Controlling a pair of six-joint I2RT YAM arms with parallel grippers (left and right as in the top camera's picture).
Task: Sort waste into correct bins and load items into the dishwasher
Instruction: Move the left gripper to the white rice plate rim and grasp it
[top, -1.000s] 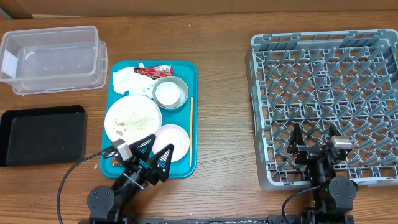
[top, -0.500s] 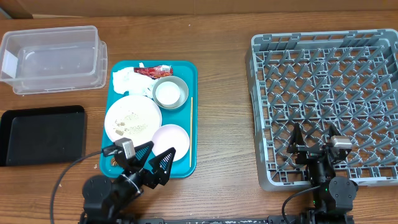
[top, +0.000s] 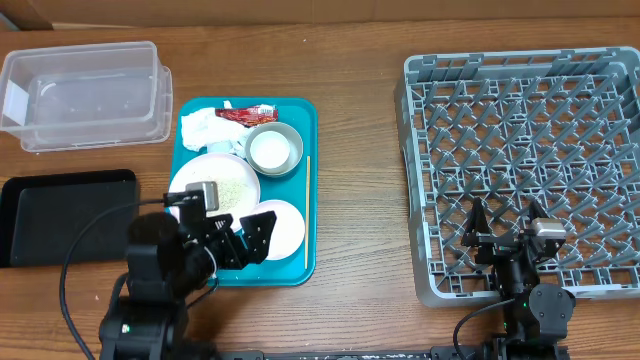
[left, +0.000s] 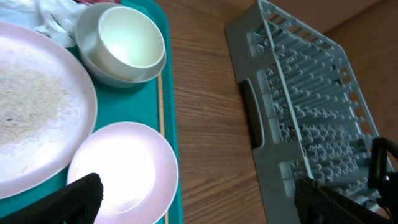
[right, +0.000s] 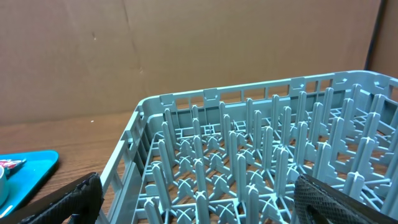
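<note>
teal tray (top: 298, 112), grey lattice rack (top: 520, 120), pale pink small plate (top: 283, 222), red wrapper (top: 250, 113), black bin (top: 60, 215).

Teal tray (top: 300, 115) on wooden table (top: 360, 200); cardboard backdrop (right: 186, 50)

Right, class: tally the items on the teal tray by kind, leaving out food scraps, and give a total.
Plates: 2 (large plate, small plate)
Bowl: 1
Cup: 1
Wooden stick: 1
Napkin: 1
Red wrapper: 1
Total: 7
</note>
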